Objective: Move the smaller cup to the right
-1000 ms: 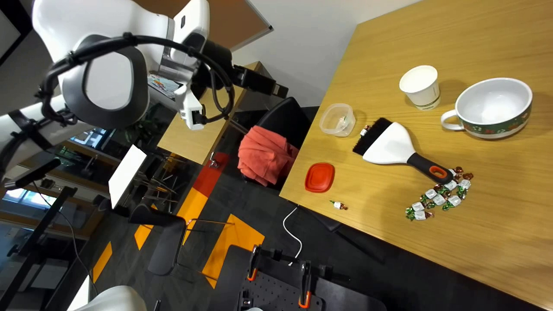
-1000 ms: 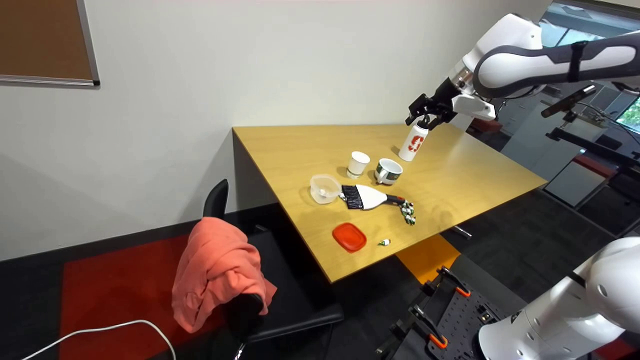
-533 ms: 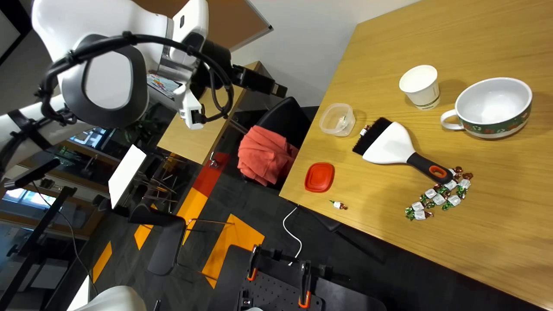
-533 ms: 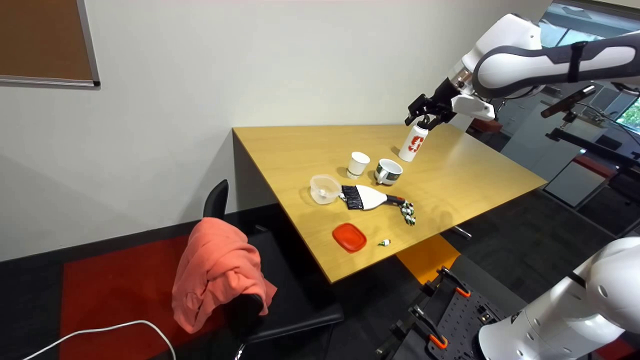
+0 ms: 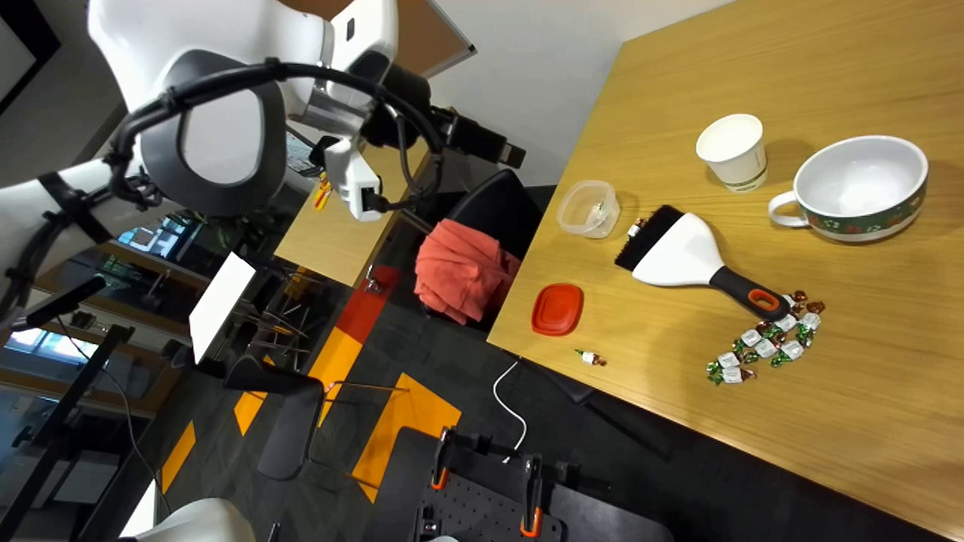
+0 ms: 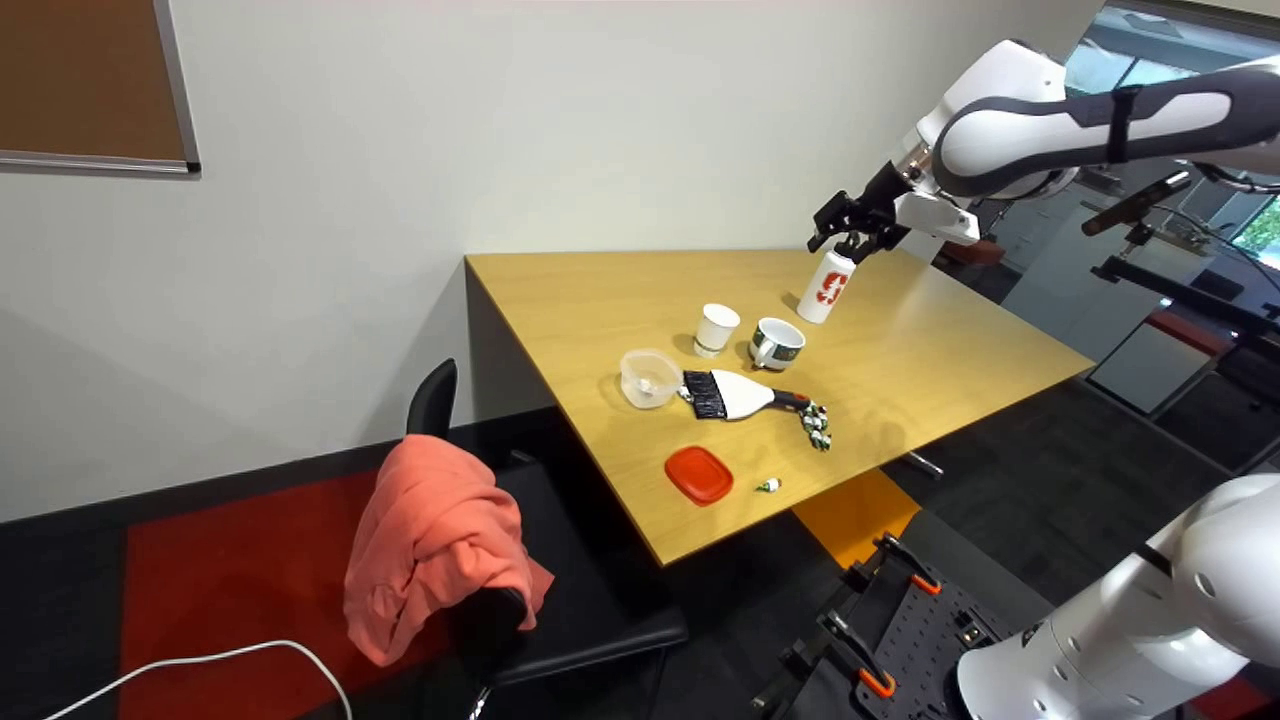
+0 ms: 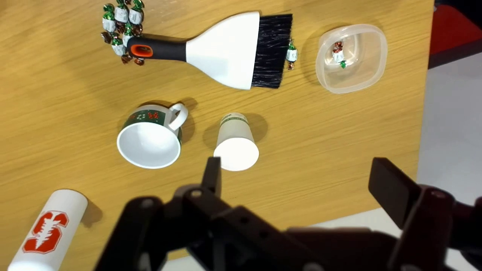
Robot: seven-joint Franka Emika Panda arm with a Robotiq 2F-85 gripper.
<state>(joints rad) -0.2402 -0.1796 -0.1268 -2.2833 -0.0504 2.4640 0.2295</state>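
Observation:
The smaller cup, plain white with no handle and a thin green band near its base, stands upright on the table in both exterior views (image 5: 734,154) (image 6: 714,332) and the wrist view (image 7: 236,131). The wide white cup (image 5: 858,188) with a handle and green pattern stands beside it; it also shows in the wrist view (image 7: 148,145). My gripper (image 7: 297,165) is open with nothing between its fingers, high above the table. In the wrist view the left fingertip overlaps the smaller cup's rim. In both exterior views the gripper (image 5: 512,155) (image 6: 838,248) is well apart from it.
A white bottle (image 6: 828,288) with a red logo stands beyond the wide cup. A brush (image 5: 681,252), a clear container (image 5: 589,209), a red lid (image 5: 557,309) and several wrapped candies (image 5: 764,348) lie on the table (image 5: 889,421). A wall rises behind the table.
The arm and gripper have shifted slightly, to the right in an exterior view. The cups and other things on the table have not moved.

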